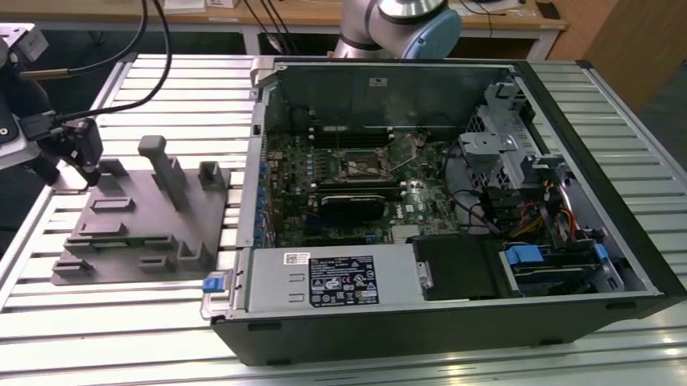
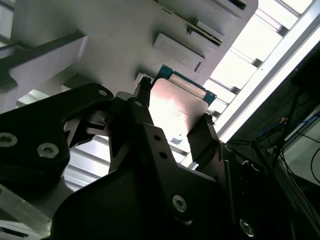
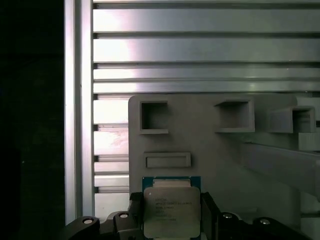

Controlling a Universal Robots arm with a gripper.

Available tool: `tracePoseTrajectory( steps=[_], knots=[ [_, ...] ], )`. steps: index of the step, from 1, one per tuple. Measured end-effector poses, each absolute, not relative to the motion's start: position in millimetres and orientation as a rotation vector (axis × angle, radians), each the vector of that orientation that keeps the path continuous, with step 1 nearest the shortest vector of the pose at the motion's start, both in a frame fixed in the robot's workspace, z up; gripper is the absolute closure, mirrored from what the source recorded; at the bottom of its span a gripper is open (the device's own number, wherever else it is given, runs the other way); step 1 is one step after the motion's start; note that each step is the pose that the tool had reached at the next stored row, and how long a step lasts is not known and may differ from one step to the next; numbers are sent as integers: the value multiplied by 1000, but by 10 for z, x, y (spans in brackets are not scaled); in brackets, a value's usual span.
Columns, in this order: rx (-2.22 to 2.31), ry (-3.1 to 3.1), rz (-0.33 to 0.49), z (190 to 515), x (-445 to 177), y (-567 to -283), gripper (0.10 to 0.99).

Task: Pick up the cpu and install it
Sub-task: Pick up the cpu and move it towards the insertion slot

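Observation:
The cpu [image 3: 171, 212], a small square chip with a silver-grey top and a green edge, sits between my gripper's [image 3: 171, 220] two black fingers [image 3: 134, 212], which press on its opposite sides. In the second wrist view the cpu [image 2: 175, 107] shows tilted between the fingers [image 2: 200, 137] of the gripper [image 2: 172, 120], just above the grey plastic fixture [image 2: 115, 30]. In the exterior view my gripper [image 1: 92, 175] hangs over the far corner of the fixture [image 1: 140, 225] at the exterior view's left. The metal-framed socket [image 1: 365, 165] lies inside the open computer case [image 1: 601, 161].
The fixture [image 3: 210, 145] has raised blocks and a tall post [image 1: 161, 161] close to my gripper. A slatted aluminium table [image 1: 129, 322] bears everything. Cables [image 1: 129, 56] run to the gripper. Inside the case are a black module [image 1: 349, 205], a power supply [image 1: 333, 281] and drive bays [image 1: 558, 257].

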State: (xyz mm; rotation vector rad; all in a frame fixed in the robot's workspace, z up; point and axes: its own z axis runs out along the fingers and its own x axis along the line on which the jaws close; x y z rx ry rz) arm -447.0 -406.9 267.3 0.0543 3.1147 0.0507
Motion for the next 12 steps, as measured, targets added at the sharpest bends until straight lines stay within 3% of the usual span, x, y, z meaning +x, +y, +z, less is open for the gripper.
tracePoseTrajectory(
  steps=[12],
  knots=[
    [54,3115,51,2815,-4470,-4069,541]
  ],
)
